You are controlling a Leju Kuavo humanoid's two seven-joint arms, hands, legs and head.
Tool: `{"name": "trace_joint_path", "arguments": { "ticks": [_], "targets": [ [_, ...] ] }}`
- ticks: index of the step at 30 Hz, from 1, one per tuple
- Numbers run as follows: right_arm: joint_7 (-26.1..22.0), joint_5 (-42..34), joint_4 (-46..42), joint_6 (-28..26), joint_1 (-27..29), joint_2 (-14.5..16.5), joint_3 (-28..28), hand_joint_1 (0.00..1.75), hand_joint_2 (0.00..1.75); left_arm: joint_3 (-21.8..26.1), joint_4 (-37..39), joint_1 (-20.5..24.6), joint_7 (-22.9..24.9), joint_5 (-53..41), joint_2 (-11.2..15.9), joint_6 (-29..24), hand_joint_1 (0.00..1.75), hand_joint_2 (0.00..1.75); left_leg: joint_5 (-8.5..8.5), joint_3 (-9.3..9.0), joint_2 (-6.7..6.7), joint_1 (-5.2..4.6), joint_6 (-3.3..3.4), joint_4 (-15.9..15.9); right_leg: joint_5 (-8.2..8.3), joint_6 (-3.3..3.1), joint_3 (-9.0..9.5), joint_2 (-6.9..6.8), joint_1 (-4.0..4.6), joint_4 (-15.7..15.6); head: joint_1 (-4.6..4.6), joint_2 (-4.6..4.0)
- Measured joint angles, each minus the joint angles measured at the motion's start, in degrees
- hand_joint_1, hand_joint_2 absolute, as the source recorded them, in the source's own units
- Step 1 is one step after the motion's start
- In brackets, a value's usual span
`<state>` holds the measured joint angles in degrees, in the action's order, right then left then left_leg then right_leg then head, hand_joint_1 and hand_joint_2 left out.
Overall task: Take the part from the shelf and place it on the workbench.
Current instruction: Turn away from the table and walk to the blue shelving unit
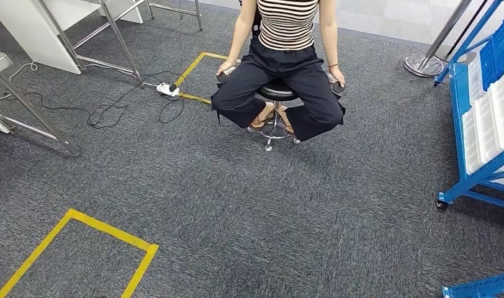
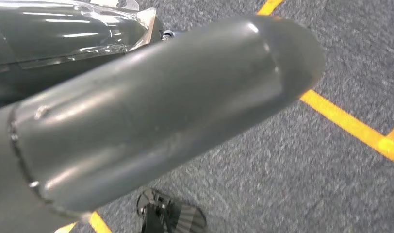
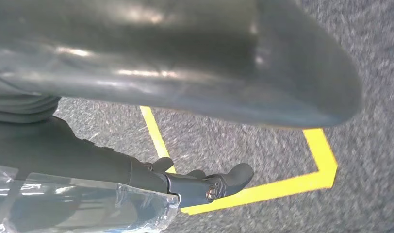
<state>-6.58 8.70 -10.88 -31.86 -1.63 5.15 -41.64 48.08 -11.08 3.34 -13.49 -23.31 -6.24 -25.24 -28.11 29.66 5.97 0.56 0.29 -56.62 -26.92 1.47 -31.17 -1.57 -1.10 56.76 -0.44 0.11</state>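
A blue shelf [image 1: 470, 180] on castors stands at the right edge, carrying white bins [image 1: 495, 105] and a blue crate [image 1: 498, 49]; I cannot make out a part in them. White tables on metal legs [image 1: 32, 28] stand at the far left. In the left wrist view my left hand [image 2: 156, 111] hangs over the carpet, its thick grey thumb hiding its fingers. My right hand [image 3: 195, 68] also hangs down, and its dark fingers [image 3: 219, 182] are stretched out with nothing in them.
A person [image 1: 287, 37] sits on a stool [image 1: 275, 93] straight ahead, holding a small dark controller in each hand. Cables and a power strip [image 1: 167, 89] lie by the tables. Yellow tape squares [image 1: 107, 230] mark the grey carpet. A stanchion base [image 1: 423, 65] stands beside the shelf.
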Motion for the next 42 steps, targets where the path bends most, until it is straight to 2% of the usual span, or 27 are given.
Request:
{"name": "trace_joint_path", "arguments": {
  "ticks": [1, 3, 5, 6, 7, 8, 10, 12, 14, 15, 17, 19, 21, 22, 23, 25, 27, 29, 30, 32, 34, 36, 37, 38, 39, 40, 42],
  "targets": [
    [0.01, -0.02, 0.00, -0.05, 0.04, 0.02, -0.14, 0.00, 0.00, -0.02, 0.00, 0.05, -0.01, -0.05, -0.04, 0.01, 0.00, 0.00, -0.96, 0.39, -1.24, 0.20, -0.30, -1.06, 0.17, -0.43, -0.01, 0.50, -0.06, -0.09, -0.11, 0.00],
    [0.02, -0.03, 0.00, -0.13, -0.07, 0.08, -0.32, 0.00, 0.00, -0.06, 0.00, -0.06, -0.01, -0.11, -0.09, 0.03, 0.00, 0.00, -4.73, 2.89, -4.47, 0.43, -0.65, -6.93, 0.49, -1.06, -0.05, 1.56, -0.07, -0.19, -0.35, 0.00],
    [0.02, -0.04, 0.00, -0.16, -0.18, 0.14, -0.37, 0.00, 0.00, -0.09, 0.00, -0.29, 0.03, -0.09, -0.09, 0.02, 0.00, 0.00, -8.18, 6.48, -5.78, 0.46, -0.59, -14.55, 0.68, -1.40, -0.27, 2.82, 0.24, -0.17, -0.44, 0.00],
    [0.02, -0.04, 0.00, -0.16, -0.16, 0.17, -0.38, 0.00, 0.00, -0.09, 0.01, -0.37, 0.08, -0.02, -0.08, -0.01, 0.00, 0.00, -8.43, 7.44, -5.92, 0.45, -0.48, -16.39, 0.74, -1.49, -0.33, 3.50, 0.39, -0.16, -0.46, 0.00],
    [-0.01, -0.04, 0.00, -0.15, -0.11, 0.18, -0.38, 0.00, 0.00, -0.11, 0.01, -0.39, 0.13, 0.03, -0.09, -0.03, 0.00, 0.00, -7.53, 7.38, -6.04, 0.45, -0.28, -16.05, 0.78, -1.54, -0.34, 4.20, 0.51, -0.15, -0.46, 0.00],
    [-0.05, -0.02, 0.00, -0.13, -0.08, 0.19, -0.39, 0.00, 0.00, -0.13, 0.02, -0.39, 0.18, 0.07, -0.09, -0.07, 0.00, 0.00, -5.61, 6.15, -6.37, 0.45, 0.00, -13.38, 0.82, -1.57, -0.29, 4.92, 0.57, -0.13, -0.46, 0.00],
    [-0.13, 0.05, -0.01, -0.10, -0.14, 0.27, -0.39, 0.00, 0.00, -0.17, 0.02, -0.40, 0.25, 0.14, -0.08, -0.19, 0.00, 0.00, -1.63, 2.23, -8.79, 0.45, 0.70, -5.38, 0.89, -1.49, -0.19, 6.29, 0.72, -0.06, -0.44, 0.00],
    [-0.15, 0.21, -0.01, -0.09, -0.35, 0.41, -0.39, 0.00, 0.00, -0.20, 0.02, -0.41, 0.36, 0.25, -0.06, -0.39, 0.00, 0.00, -0.23, 0.02, -10.70, 0.29, 1.10, -0.74, 1.10, -1.12, -0.46, 7.51, 0.72, 0.03, -0.43, 0.00],
    [-0.14, 0.44, 0.00, -0.08, -0.38, 0.50, -0.39, 0.00, 0.00, -0.20, 0.01, -0.37, 0.62, 0.40, -0.10, -0.61, 0.00, 0.00, -0.17, -0.18, -9.94, -0.05, 1.36, -0.03, 1.48, -0.44, -1.10, 8.72, 0.46, -0.07, -0.42, 0.00],
    [-0.10, 0.56, 0.00, -0.08, -0.31, 0.52, -0.38, 0.00, 0.00, -0.19, 0.01, -0.32, 0.79, 0.49, -0.17, -0.73, 0.00, 0.00, 0.11, -0.27, -9.21, -0.07, 1.59, 0.29, 1.47, -0.20, -1.50, 8.50, 0.35, 0.19, -0.41, 0.00],
    [0.10, 0.83, -0.01, -0.09, -0.33, 0.54, -0.37, 0.00, 0.00, -0.16, 0.00, -0.28, 1.10, 0.70, -0.31, -0.98, 0.00, 0.00, 0.65, -0.43, -7.69, 0.04, 2.19, 1.04, 0.00, -0.21, -3.31, 5.95, 0.44, 3.07, -0.24, 0.00],
    [0.43, 1.08, -0.02, -0.09, -0.56, 0.52, -0.37, 0.00, 0.00, -0.13, 0.01, -0.40, 1.32, 0.90, -0.37, -1.13, 0.00, 0.00, 0.81, -0.37, -6.01, 0.00, 2.48, 1.27, -3.25, -0.54, -6.82, 3.03, 0.41, 10.20, -0.05, 0.00],
    [0.81, 1.27, -0.02, -0.09, -0.63, 0.49, -0.37, 0.00, 0.00, -0.07, 0.02, -0.49, 1.45, 1.00, -0.42, -1.15, 0.00, 0.00, 0.79, -0.24, -4.25, -0.07, 2.49, 1.25, -5.33, -0.19, -9.63, 2.30, 0.12, 16.31, 0.02, 0.00],
    [0.99, 1.33, -0.02, -0.09, -0.58, 0.48, -0.37, 0.00, 0.00, -0.04, 0.02, -0.48, 1.46, 1.02, -0.48, -1.14, 0.00, 0.00, 0.77, -0.22, -3.49, -0.06, 2.47, 1.23, -5.15, 0.30, -9.51, 2.11, -0.06, 16.52, 0.05, 0.00],
    [1.13, 1.38, -0.02, -0.09, -0.52, 0.45, -0.37, 0.00, 0.00, -0.02, 0.02, -0.46, 1.46, 1.04, -0.56, -1.13, 0.00, 0.00, 0.72, -0.26, -2.80, -0.04, 2.39, 1.20, -4.20, 0.89, -8.19, 1.78, -0.26, 14.42, 0.08, 0.00],
    [1.43, 1.44, -0.02, -0.09, -0.62, 0.43, -0.37, 0.00, 0.00, 0.01, 0.01, -0.44, 1.46, 1.04, -0.70, -1.12, 0.00, 0.00, 0.42, -0.38, -1.60, -0.13, 1.94, 0.96, -1.58, 1.80, -3.49, -0.30, -0.49, 6.23, 0.18, 0.00],
    [1.76, 1.48, -0.02, -0.10, -0.86, 0.45, -0.37, 0.00, 0.00, 0.03, -0.01, -0.40, 1.46, 1.04, -0.75, -1.13, 0.00, 0.00, -0.03, -0.48, -0.58, -0.39, 1.16, 0.58, -0.18, 1.50, -0.49, -1.86, -0.39, 0.96, 0.09, 0.00],
    [2.05, 1.49, -0.01, -0.13, -0.85, 0.47, -0.37, 0.00, 0.00, 0.03, -0.02, -0.22, 1.46, 1.03, -0.79, -1.14, 0.00, 0.00, -0.23, -0.69, 0.33, -0.34, 0.45, 0.50, 0.01, 0.54, -0.50, -1.22, -0.07, 0.39, -0.10, 0.00],
    [2.14, 1.50, -0.01, -0.14, -0.77, 0.48, -0.37, 0.00, 0.00, 0.03, -0.02, -0.11, 1.45, 1.02, -0.83, -1.14, 0.00, 0.00, -0.42, -0.79, 0.34, -0.11, 0.08, 0.39, 0.08, 0.12, -0.54, -0.69, -0.09, 0.32, -0.15, 0.00],
    [2.24, 1.50, -0.02, -0.17, -0.76, 0.44, -0.37, 0.00, 0.00, 0.03, -0.02, -0.03, 1.43, 0.95, -0.92, -1.12, 0.00, 0.00, -2.44, -0.03, -1.74, 0.31, -0.53, -1.94, 0.33, -0.64, -0.43, 0.44, -0.22, 0.15, -0.31, 0.00],
    [2.25, 1.50, -0.02, -0.20, -0.89, 0.40, -0.37, 0.00, 0.00, 0.02, -0.02, -0.17, 1.42, 0.91, -0.99, -1.11, 0.00, 0.00, -6.53, 3.03, -4.72, 0.46, -0.72, -8.80, 0.56, -1.17, -0.46, 1.58, -0.09, 0.12, -0.57, 0.00],
    [2.26, 1.50, -0.02, -0.20, -0.92, 0.44, -0.37, 0.00, 0.00, 0.03, -0.02, -0.34, 1.43, 0.92, -1.00, -1.11, 0.00, 0.00, -9.17, 6.51, -5.76, 0.45, -0.55, -15.74, 0.66, -1.40, -0.59, 2.86, 0.28, 0.14, -0.65, 0.00],
    [2.27, 1.50, -0.02, -0.21, -0.86, 0.46, -0.37, 0.00, 0.00, 0.04, -0.02, -0.38, 1.43, 0.93, -0.99, -1.11, 0.00, 0.00, -8.75, 7.13, -5.93, 0.43, -0.34, -16.60, 0.69, -1.44, -0.58, 3.56, 0.43, 0.16, -0.68, 0.00],
    [2.29, 1.51, -0.02, -0.23, -0.81, 0.46, -0.37, 0.00, 0.00, 0.04, -0.02, -0.39, 1.43, 0.93, -0.99, -1.11, 0.00, 0.00, -7.16, 6.63, -6.13, 0.41, -0.05, -15.09, 0.69, -1.44, -0.52, 4.28, 0.54, 0.17, -0.67, 0.00],
    [2.33, 1.51, -0.02, -0.25, -0.79, 0.46, -0.37, 0.00, 0.00, 0.05, -0.02, -0.39, 1.44, 0.92, -0.99, -1.11, 0.00, 0.00, -4.85, 5.14, -6.59, 0.39, 0.29, -11.67, 0.70, -1.43, -0.41, 5.01, 0.59, 0.18, -0.68, 0.00],
    [2.38, 1.52, -0.02, -0.28, -0.79, 0.50, -0.37, 0.00, 0.00, 0.04, -0.02, -0.39, 1.44, 0.91, -0.97, -1.11, 0.00, 0.00, -2.67, 3.25, -7.87, 0.38, 0.64, -7.50, 0.71, -1.40, -0.34, 5.66, 0.58, 0.18, -0.66, 0.00],
    [2.46, 1.55, -0.02, -0.32, -0.93, 0.60, -0.37, 0.00, 0.00, 0.03, -0.02, -0.38, 1.49, 0.87, -0.92, -1.13, 0.00, 0.00, -0.41, 0.63, -10.17, 0.29, 1.07, -1.68, 0.84, -1.16, -0.47, 6.77, 0.68, 0.29, -0.64, 0.00]
  ]
}}
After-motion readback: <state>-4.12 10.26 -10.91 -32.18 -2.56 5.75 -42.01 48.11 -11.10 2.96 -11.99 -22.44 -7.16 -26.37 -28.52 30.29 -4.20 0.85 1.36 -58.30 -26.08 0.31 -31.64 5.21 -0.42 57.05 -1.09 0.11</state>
